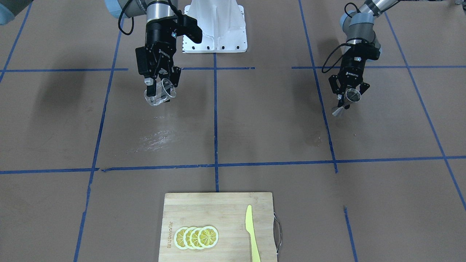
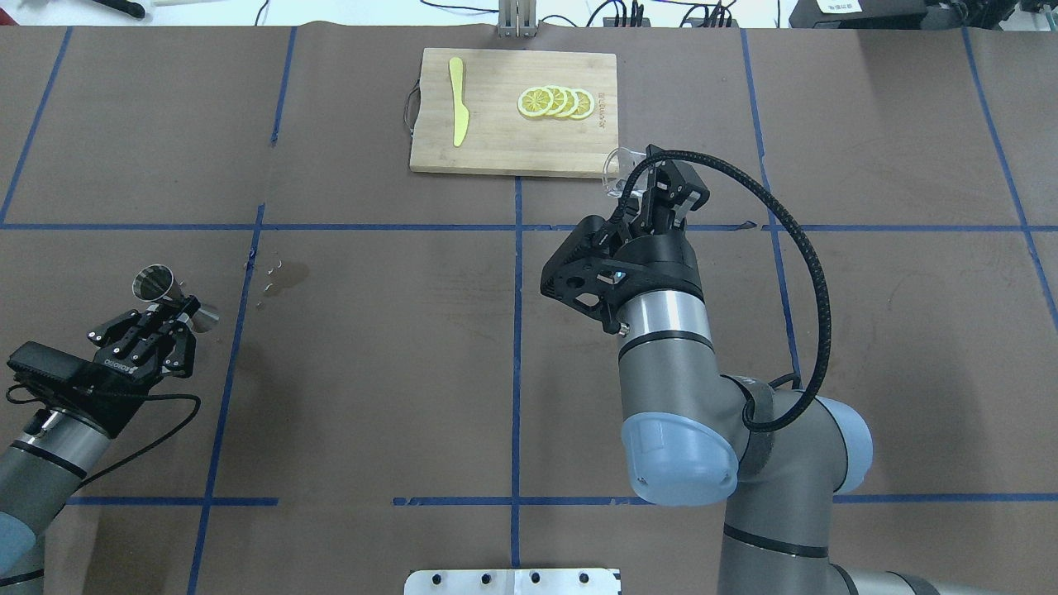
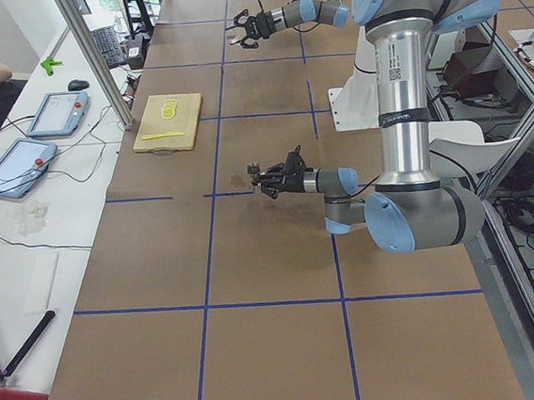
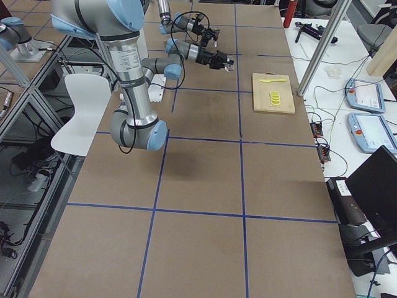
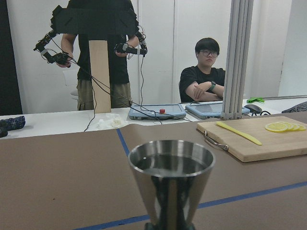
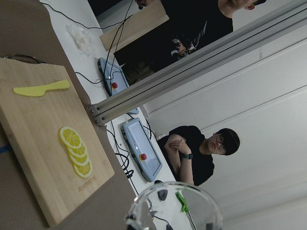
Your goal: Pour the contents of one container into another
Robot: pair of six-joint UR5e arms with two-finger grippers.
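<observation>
A steel double-cone jigger (image 2: 157,285) is held at its waist by my left gripper (image 2: 178,310), which is shut on it, low over the table's left part. In the left wrist view the jigger (image 5: 170,172) fills the lower middle, its upper cup open. The front view shows the jigger (image 1: 352,95) in the left gripper (image 1: 348,99). My right gripper (image 1: 160,83) is shut on a clear glass cup (image 1: 160,95), tilted in the air above the table. From overhead the cup (image 2: 621,161) pokes out beyond the right gripper (image 2: 640,186). Its rim (image 6: 177,208) shows in the right wrist view.
A wooden cutting board (image 1: 218,214) lies at the table's far edge from the robot, with lemon slices (image 1: 196,237) and a yellow knife (image 1: 252,233) on it. A wet patch (image 1: 154,138) marks the paper below the cup. The white robot base (image 1: 214,25) stands between the arms.
</observation>
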